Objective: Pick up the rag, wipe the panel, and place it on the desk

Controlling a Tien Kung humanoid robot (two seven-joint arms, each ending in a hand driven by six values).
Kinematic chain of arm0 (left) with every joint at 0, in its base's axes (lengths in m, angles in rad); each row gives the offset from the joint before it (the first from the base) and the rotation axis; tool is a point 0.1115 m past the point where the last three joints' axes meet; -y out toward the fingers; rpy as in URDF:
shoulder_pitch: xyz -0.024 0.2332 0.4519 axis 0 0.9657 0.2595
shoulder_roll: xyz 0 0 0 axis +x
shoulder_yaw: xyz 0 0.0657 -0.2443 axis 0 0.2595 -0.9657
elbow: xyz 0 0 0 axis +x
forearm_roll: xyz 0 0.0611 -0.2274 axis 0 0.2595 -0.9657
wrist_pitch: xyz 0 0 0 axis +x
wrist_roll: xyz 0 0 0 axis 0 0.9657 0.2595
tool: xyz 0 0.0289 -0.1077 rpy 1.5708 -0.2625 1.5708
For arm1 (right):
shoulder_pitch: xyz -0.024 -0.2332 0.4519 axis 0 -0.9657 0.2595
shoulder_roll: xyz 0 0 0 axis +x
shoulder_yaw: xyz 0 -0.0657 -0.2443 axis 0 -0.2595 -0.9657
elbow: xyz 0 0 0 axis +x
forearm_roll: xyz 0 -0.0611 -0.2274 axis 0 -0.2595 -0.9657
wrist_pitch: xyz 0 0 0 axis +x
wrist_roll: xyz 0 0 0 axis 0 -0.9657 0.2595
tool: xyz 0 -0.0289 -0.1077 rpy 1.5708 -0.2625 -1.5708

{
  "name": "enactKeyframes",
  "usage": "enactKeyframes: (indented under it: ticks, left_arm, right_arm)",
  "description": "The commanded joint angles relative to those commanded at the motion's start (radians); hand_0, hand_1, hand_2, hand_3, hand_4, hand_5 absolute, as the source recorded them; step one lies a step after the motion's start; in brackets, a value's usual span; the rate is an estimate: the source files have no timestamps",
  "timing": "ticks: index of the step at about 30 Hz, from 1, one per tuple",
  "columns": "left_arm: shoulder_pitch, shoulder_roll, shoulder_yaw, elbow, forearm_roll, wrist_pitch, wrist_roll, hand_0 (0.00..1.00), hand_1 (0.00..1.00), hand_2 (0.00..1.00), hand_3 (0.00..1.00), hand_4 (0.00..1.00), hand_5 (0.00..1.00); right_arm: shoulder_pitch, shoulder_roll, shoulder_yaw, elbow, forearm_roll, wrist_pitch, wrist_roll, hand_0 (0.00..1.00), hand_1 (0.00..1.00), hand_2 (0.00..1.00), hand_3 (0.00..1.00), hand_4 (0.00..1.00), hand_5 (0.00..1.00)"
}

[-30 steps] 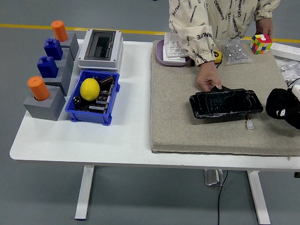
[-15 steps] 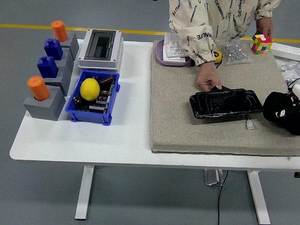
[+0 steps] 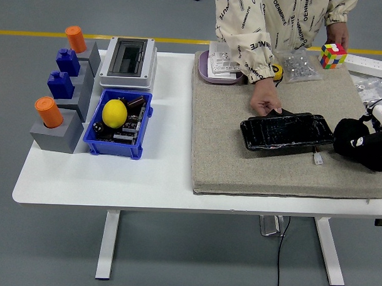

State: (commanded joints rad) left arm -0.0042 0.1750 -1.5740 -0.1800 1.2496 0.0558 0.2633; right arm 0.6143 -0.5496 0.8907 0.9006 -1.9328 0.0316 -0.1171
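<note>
A glossy black panel (image 3: pixel 285 132) lies on the beige mat (image 3: pixel 228 150), right of centre. A person's hand (image 3: pixel 266 105) presses on the panel's far left edge. My right hand (image 3: pixel 360 144) comes in from the right edge, curled around a bunched black rag (image 3: pixel 349 137). The rag touches the panel's right end. A short white connector (image 3: pixel 318 159) on a wire lies just in front of the panel. My left arm does not show.
A blue bin (image 3: pixel 118 125) with a yellow lemon (image 3: pixel 115 113), a grey electrical box (image 3: pixel 128 62) and grey blocks with orange and blue pegs (image 3: pixel 59 107) stand on the left. A purple tray (image 3: pixel 215 67), a bag of parts (image 3: pixel 298 64) and a colour cube (image 3: pixel 333 55) sit at the mat's far side.
My right hand with the rag has moved left, from beside the panel up against its right end. The panel has shifted slightly left. The person's hand stays on its edge.
</note>
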Motion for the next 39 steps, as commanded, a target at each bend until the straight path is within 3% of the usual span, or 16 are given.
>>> enactKeyframes:
  ticks: [1,2,7,8,20,27,31,32,39]
  left_arm:
    - [0.0,0.0,0.0,0.0,0.0,0.0,0.0,0.65,0.698,0.747,0.567,0.6,0.478]
    - [0.0,-0.001,0.0,0.0,0.001,0.0,0.0,0.65,0.698,0.747,0.567,0.6,0.479]
    - [0.0,0.0,0.003,0.0,0.001,-0.001,0.0,0.65,0.698,0.747,0.567,0.6,0.479]
    - [0.001,0.0,0.003,0.0,0.002,0.0,0.001,0.65,0.698,0.747,0.567,0.6,0.479]
    - [0.003,-0.001,-0.004,0.0,0.005,0.001,0.001,0.648,0.698,0.746,0.567,0.6,0.478]
    - [0.003,-0.004,-0.002,0.0,0.0,0.001,-0.001,0.65,0.698,0.745,0.567,0.6,0.478]
    - [0.002,-0.003,-0.003,0.0,0.001,0.001,-0.002,0.65,0.698,0.745,0.567,0.6,0.478]
    - [0.002,-0.003,-0.004,0.0,0.002,0.002,-0.002,0.65,0.698,0.745,0.567,0.6,0.479]
    - [0.004,-0.004,-0.007,0.0,0.002,0.002,-0.001,0.65,0.697,0.746,0.567,0.6,0.479]
  right_arm:
    - [0.0,-0.002,0.003,0.003,-0.004,0.006,-0.002,0.681,0.677,0.778,0.747,0.998,0.429]
    - [0.0,-0.003,0.005,0.004,-0.006,0.01,-0.004,0.741,0.735,0.827,0.792,0.998,0.469]
    - [0.0,-0.009,0.015,0.009,-0.016,0.024,-0.004,0.741,0.735,0.827,0.792,0.998,0.469]
    - [-0.001,-0.01,0.017,0.011,-0.019,0.028,-0.005,0.789,0.769,0.863,0.837,0.998,0.512]
    - [0.002,-0.022,0.035,0.043,-0.041,0.075,-0.021,0.807,0.787,0.879,0.855,0.998,0.565]
    - [0.008,-0.031,0.065,0.075,-0.051,0.092,-0.037,0.803,0.783,0.875,0.852,0.998,0.534]
    - [0.006,-0.028,0.128,0.099,-0.056,0.057,-0.049,0.803,0.783,0.875,0.852,0.998,0.534]
    - [0.004,-0.024,0.15,0.105,-0.052,0.037,-0.048,0.768,0.742,0.828,0.813,0.998,0.534]
    - [-0.018,0.008,0.266,0.102,0.041,-0.102,0.015,0.748,0.724,0.812,0.794,0.998,0.535]
